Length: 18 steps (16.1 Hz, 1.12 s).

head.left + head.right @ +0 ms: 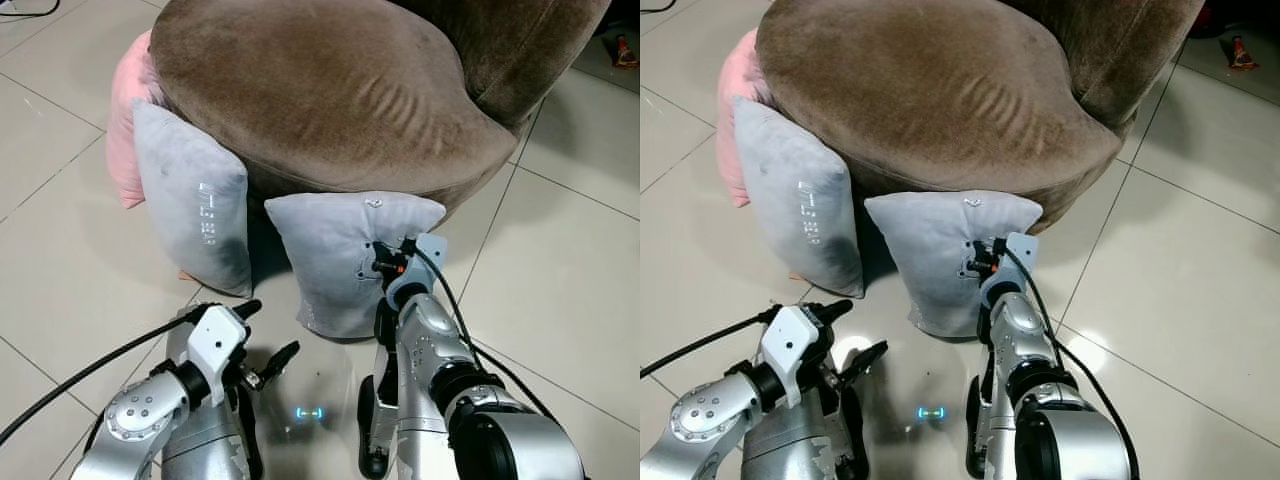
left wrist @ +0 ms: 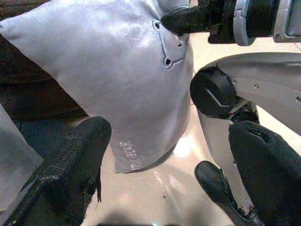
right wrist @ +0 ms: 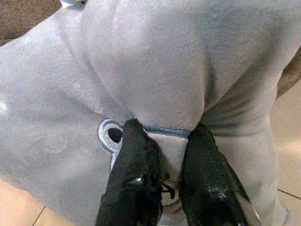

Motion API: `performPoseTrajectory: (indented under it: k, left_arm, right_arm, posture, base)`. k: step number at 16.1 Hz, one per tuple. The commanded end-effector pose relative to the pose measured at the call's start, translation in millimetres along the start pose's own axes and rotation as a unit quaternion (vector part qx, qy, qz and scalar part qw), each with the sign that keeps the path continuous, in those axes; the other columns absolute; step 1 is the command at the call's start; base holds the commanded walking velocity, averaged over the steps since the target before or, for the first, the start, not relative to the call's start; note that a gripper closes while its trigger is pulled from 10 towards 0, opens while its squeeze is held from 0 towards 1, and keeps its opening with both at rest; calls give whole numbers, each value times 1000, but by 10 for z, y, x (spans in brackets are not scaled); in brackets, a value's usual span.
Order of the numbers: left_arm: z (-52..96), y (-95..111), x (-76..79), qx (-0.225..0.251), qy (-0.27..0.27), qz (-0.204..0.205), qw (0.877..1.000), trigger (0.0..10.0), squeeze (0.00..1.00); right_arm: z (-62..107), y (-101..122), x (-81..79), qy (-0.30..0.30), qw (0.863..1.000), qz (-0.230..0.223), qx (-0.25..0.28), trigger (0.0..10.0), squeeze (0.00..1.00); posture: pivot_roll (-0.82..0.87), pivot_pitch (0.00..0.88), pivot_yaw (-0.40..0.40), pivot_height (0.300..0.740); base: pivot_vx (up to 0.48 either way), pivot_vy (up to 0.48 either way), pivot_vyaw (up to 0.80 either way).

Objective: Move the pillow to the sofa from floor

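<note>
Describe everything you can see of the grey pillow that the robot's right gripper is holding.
The grey pillow is soft, velvety-looking fabric with a small stitched emblem on its face and pale lettering near one lower edge. It stands upright on the tiled floor, leaning against the brown sofa, beside another grey pillow. The right gripper has its jaws pinched on a fold of its front, bunching the fabric. The left gripper hovers open nearby, not touching it.
</note>
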<state>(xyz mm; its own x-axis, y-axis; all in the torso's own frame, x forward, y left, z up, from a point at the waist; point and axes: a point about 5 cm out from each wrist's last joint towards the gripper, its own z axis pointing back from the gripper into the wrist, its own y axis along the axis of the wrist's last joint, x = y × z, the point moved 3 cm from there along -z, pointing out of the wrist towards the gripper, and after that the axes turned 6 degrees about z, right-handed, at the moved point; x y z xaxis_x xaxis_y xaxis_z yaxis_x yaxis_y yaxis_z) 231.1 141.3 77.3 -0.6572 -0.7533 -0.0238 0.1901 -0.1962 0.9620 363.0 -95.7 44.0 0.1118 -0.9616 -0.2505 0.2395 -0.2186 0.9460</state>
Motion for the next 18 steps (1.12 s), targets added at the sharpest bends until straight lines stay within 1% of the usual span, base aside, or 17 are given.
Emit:
performPoseTrajectory:
  k: [1,5,7,8,10,11,13,14,15,16,18]
  left_arm:
    - [12,-44,47,-8,-9,5,1000,10000,894]
    - [0,-46,8,-9,-1,0,1000,10000,894]
    - [13,-50,-14,-9,7,-4,1000,10000,890]
    - [25,-54,-29,-9,12,-7,1000,10000,886]
    - [78,-17,-102,5,45,-7,999,10000,886]
    - [79,-12,-120,7,49,-6,999,10000,886]
    - [90,-9,-172,10,57,-9,998,10000,882]
    - [104,-7,-187,12,68,-13,998,10000,859]
    - [115,4,-198,16,78,-11,997,10000,863]
    - [123,24,-223,23,92,-8,995,10000,867]
    - [103,59,-286,30,113,-10,993,10000,863]
  right_arm:
    - [6,-38,-23,4,1000,0,-7,0,0]
    - [12,-51,-26,7,1000,-2,-7,0,0]
    - [27,-65,-41,20,1000,-4,-4,0,0]
    - [40,-73,-56,33,999,-4,-1,0,0]
    - [115,-84,-137,100,995,6,22,0,0]
    - [123,-80,-152,109,994,7,25,0,0]
    - [203,-53,-211,156,986,15,51,0,0]
    - [249,13,-220,169,983,8,74,0,0]
    - [284,91,-221,175,980,3,95,0,0]
    - [334,214,-223,180,976,-5,124,0,0]
    - [474,554,-178,168,967,-22,188,0,0]
  posture:
    - [90,270,-27,464]
    - [94,258,-27,464]
    - [94,242,-26,464]
    - [94,232,-26,464]
    - [91,205,-22,464]
    - [90,201,-22,464]
    - [79,176,-15,464]
    - [73,157,-11,464]
    - [67,143,-10,464]
    - [60,121,-7,464]
    - [46,76,-6,464]
  base:
    - [0,0,0]
    - [0,0,0]
    - [0,0,0]
    - [0,0,0]
    - [0,0,0]
    - [0,0,0]
    - [0,0,0]
    - [0,0,0]
    - [0,0,0]
    - [0,0,0]
    - [0,0,0]
